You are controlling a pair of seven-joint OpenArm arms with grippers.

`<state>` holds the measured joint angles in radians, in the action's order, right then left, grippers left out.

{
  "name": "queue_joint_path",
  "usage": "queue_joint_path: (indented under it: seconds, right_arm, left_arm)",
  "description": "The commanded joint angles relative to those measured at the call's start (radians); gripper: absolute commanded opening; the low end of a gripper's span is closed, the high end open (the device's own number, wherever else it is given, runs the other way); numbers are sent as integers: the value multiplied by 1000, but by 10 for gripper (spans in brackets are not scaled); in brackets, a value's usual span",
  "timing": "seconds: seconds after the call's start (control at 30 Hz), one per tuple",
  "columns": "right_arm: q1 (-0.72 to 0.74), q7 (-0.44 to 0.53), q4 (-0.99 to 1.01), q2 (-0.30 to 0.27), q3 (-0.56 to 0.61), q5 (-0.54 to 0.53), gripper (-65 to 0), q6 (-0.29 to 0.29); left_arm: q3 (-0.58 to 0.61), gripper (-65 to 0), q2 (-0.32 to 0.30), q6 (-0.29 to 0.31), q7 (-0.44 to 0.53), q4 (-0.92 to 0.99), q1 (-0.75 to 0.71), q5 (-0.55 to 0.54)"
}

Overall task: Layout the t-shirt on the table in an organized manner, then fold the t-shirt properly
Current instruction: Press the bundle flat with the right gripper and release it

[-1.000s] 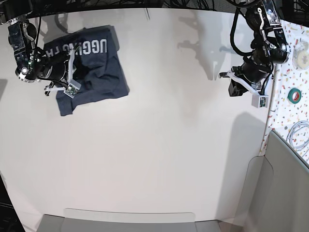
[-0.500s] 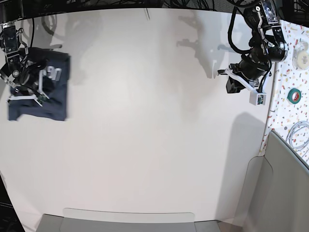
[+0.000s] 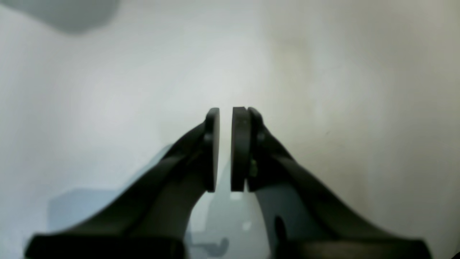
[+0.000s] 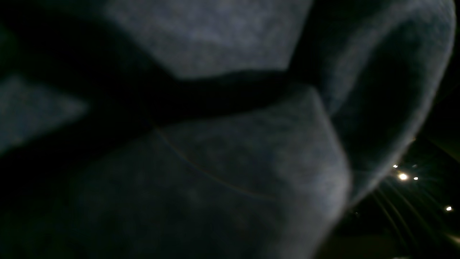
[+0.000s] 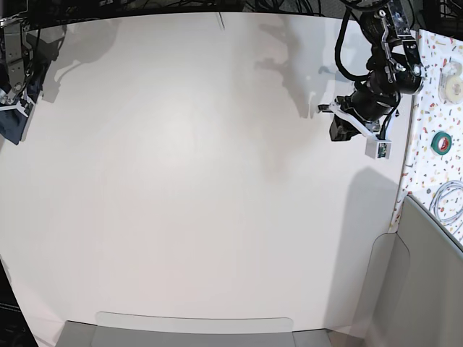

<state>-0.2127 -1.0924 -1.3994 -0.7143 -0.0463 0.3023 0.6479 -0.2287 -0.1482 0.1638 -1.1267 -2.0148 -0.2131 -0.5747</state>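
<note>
Dragged off the worktop [image 5: 217,181] to its far edge, the t-shirt [image 4: 222,172] is bunched at the right hand [image 5: 16,90], which is clamped on it. Left hand [image 3: 224,149]: nearly together, empty. Cloth judged soft, limp; best taken at shoulder seams.

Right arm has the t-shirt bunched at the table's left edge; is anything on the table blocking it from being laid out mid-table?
Nothing visible does. The t-shirt hangs at the far left edge, and the white table between it and the middle is bare. The left claw hovers over the table's right side, away from that path.
</note>
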Motion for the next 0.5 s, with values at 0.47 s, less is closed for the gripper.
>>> queue_joint_path:
  seconds: [0.47]
  right_arm:
    - [155,255,-7,74,352,370,-650,20]
  left_arm:
    - [-4,-586,26,3,6,-17,-22,-8]
